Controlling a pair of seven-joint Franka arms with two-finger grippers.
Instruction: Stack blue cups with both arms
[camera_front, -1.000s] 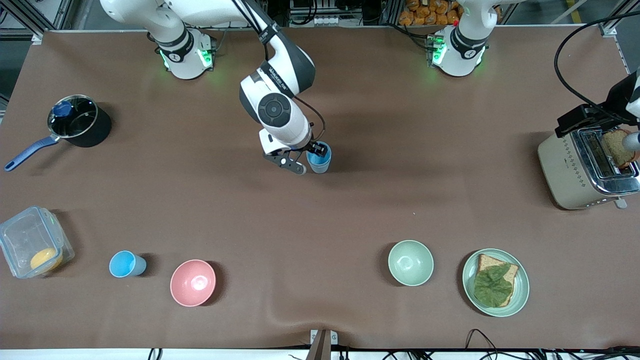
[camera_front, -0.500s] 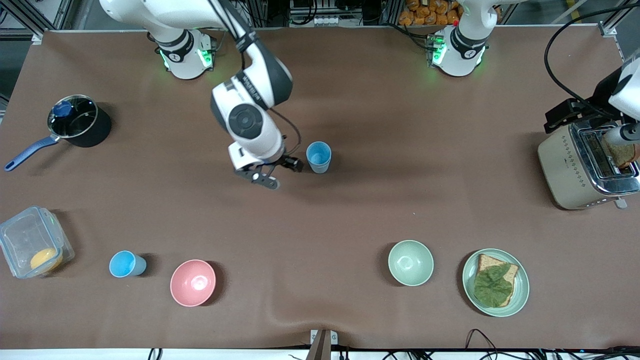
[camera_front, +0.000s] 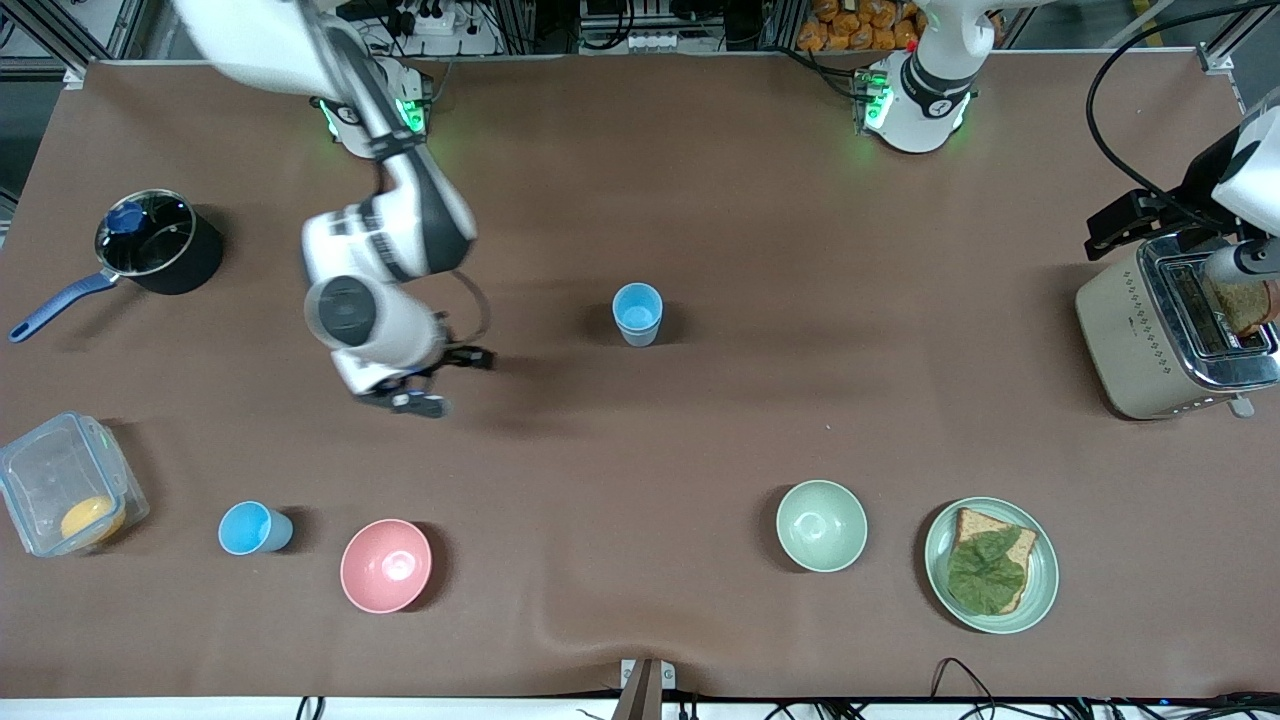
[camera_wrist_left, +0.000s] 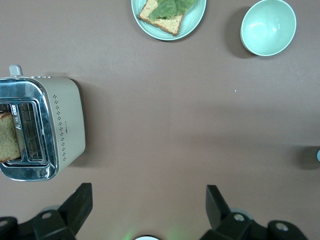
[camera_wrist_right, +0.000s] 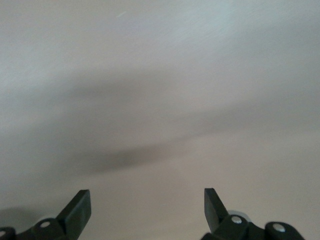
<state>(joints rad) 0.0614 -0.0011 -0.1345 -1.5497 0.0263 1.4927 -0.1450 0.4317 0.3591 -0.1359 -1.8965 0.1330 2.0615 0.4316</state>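
Right gripper (camera_front: 440, 380): fingers (camera_wrist_right: 75, 210) stand wide apart with nothing between them; the right wrist view shows only bare, blurred cloth in the gap. It hangs over the table (camera_front: 700, 200) between the stack and the single cup, toward the right arm's end.

Left gripper (camera_wrist_left: 147, 212): fingers also spread wide, holding nothing. It sits high over the left arm's end of the table, by the toaster (camera_front: 1170, 335), which has a slice of bread in its slot. This arm waits.

Task items: two nested blue cups stand upright near the table's middle. The third cup (camera_front: 252, 527) stands upright near the front edge at the right arm's end, between a clear box (camera_front: 65, 495) and a pink bowl (camera_front: 386, 565). The stack and the third cup are well apart; the third is still to be added.

Other items: a pot (camera_front: 158, 243) at the right arm's end, a green bowl (camera_front: 821, 525) and a plate (camera_front: 990, 565) with bread and a leaf near the front edge.

Risks, as judged:
- The third cup is hemmed in by the bowl and box. Open fingers coming down off-centre could strike the bowl or tip the cup.
- A light cup gripped by its rim may tilt or slip in transit.
- Nesting needs close alignment; a skewed release could knock the middle cups over.
- If both arms converge on the middle cups, they could collide.
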